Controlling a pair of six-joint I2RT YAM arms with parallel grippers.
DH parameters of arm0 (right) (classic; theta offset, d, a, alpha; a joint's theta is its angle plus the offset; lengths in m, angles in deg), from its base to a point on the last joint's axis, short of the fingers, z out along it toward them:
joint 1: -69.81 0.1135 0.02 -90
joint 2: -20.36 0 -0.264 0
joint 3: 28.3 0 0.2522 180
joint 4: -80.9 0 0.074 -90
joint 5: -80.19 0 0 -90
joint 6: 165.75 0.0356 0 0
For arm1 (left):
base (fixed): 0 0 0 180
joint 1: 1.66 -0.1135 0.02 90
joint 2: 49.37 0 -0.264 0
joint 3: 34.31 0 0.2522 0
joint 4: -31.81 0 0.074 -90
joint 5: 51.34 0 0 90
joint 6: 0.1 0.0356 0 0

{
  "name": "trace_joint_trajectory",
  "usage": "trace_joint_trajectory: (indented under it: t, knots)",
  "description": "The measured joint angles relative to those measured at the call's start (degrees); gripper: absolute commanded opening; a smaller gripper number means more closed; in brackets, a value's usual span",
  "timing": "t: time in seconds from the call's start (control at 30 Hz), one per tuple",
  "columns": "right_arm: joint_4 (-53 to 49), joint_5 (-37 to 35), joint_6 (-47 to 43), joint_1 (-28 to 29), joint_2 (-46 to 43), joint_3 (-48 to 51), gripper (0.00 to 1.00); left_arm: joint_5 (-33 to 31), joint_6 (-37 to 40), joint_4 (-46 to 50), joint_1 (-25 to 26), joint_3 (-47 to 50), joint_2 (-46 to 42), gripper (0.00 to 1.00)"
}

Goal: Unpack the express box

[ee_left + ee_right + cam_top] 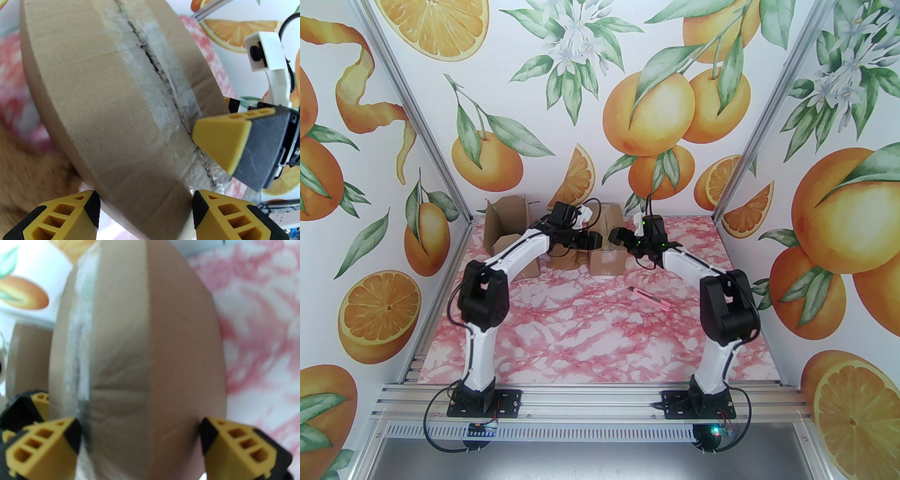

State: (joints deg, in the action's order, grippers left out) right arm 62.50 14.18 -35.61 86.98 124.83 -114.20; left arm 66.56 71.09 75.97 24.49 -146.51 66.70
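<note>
The express box sits at the upper centre of the top view, on the pink marbled table, with both arms bent in over it from the 2 sides.

In the left wrist view the box fills the frame. A strip of clear tape runs down its top and a ragged dark slit runs along the seam. The left gripper at the bottom edge stands wide, its 2 pads straddling the near end of the box, right at the cardboard. At the right of that frame, 1 yellow fingertip of the other claw touches the slit seam.

The right gripper is also spread wide at the bottom of its own blurred view, with 1 pad by the taped seam and the other at the box's side.

An opened carton stands at the upper left of the table. A pink utility knife lies right of centre, its tip close to the express box's near right corner.
</note>
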Motion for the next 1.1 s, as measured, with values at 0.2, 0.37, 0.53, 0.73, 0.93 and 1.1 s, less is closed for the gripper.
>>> trace_joint_trajectory:
  t: [0.2,0.37,0.53,0.73,0.93,1.1]
  knots:
    - [-5.16,-1.6,1.81,4.7,-10.1,8.61,0.96,-2.01,-1.81,0.17,1.57,12.83,-10.71,0.72]
    - [-8.92,-5.6,2.08,5.03,-16.41,10.47,1.0,-4.48,-0.72,1.22,5.03,16.28,-16.31,0.75]
    - [-18.6,-15.06,5.18,0.26,-26.8,11.89,1.0,-11.58,11.98,5.33,5.14,13.79,-20.61,0.78]
    - [-25.22,-24.15,17.03,-2.08,-34.53,15.47,1.0,-13.79,24.68,5.99,3.82,3.89,-19.89,0.8]
    - [-34.62,-32.89,37.38,0.09,-35.34,21.9,1.0,-11.82,34.01,3.61,2.56,-0.63,-17.05,0.79]
    - [-37.31,-36.26,51.47,0.83,-30.56,21.42,1.0,-10.82,38.03,1.4,2.51,-3.5,-13.14,0.79]
